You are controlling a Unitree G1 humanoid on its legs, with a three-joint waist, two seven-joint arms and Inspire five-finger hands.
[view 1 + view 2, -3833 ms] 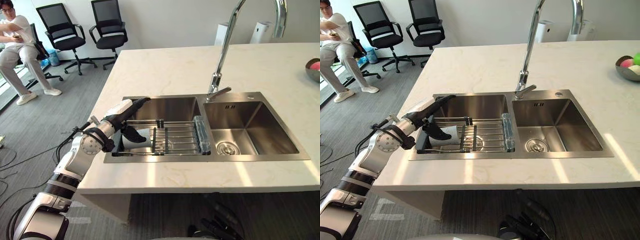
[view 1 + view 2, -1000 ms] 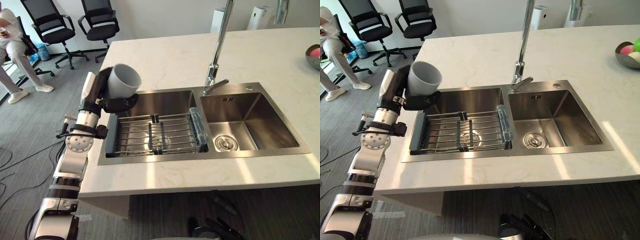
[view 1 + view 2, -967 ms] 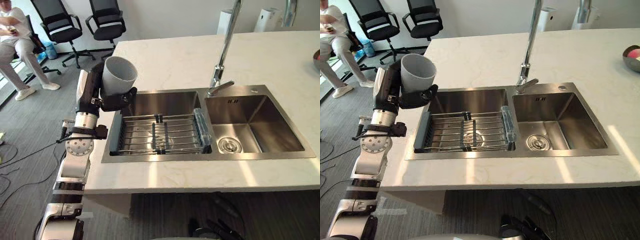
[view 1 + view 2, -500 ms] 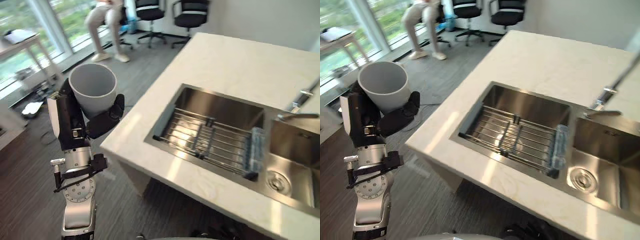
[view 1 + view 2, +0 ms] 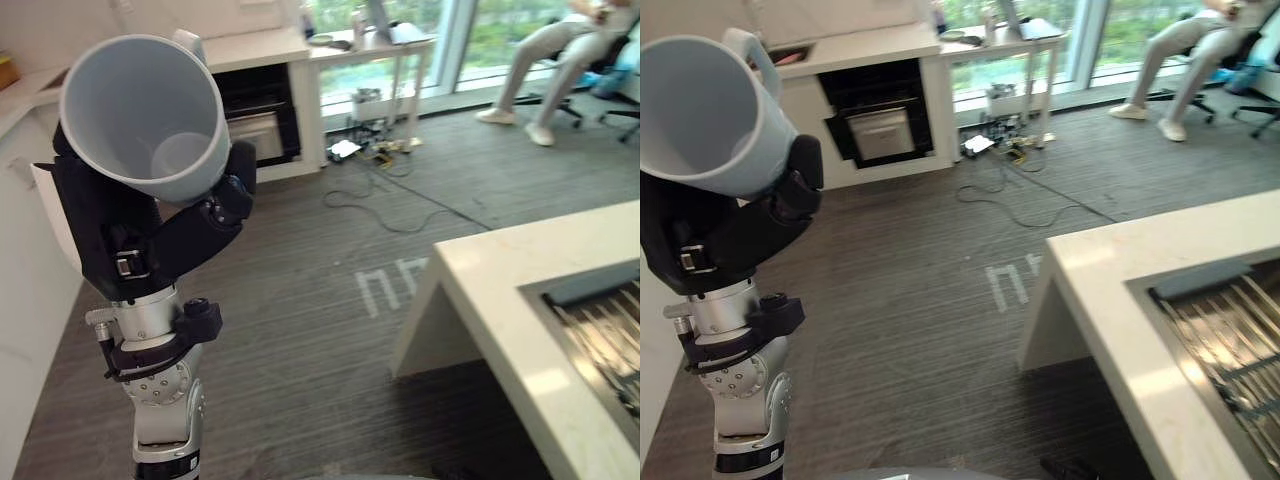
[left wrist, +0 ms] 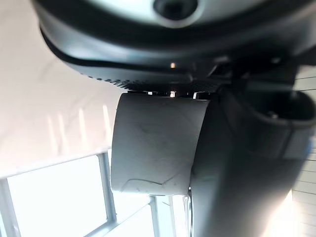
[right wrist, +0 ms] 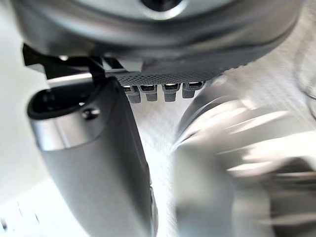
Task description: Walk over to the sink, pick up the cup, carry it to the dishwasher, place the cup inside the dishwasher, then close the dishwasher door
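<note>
Held the grey cup [image 5: 140, 115] in the left hand [image 5: 150, 245], fingers and thumb curled round it, at 10 o'clock from the counter [image 5: 500, 295].

No lettering, label or number can be read anywhere. White markings [image 5: 385, 290] are seen on the grey carpet [image 5: 300, 340] beside the pale counter [image 5: 490, 290], but no letters can be made out.

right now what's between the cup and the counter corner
Grey carpet with a white floor marking, in the left eye view, separates the cup, in the left hand, from the counter.
</note>
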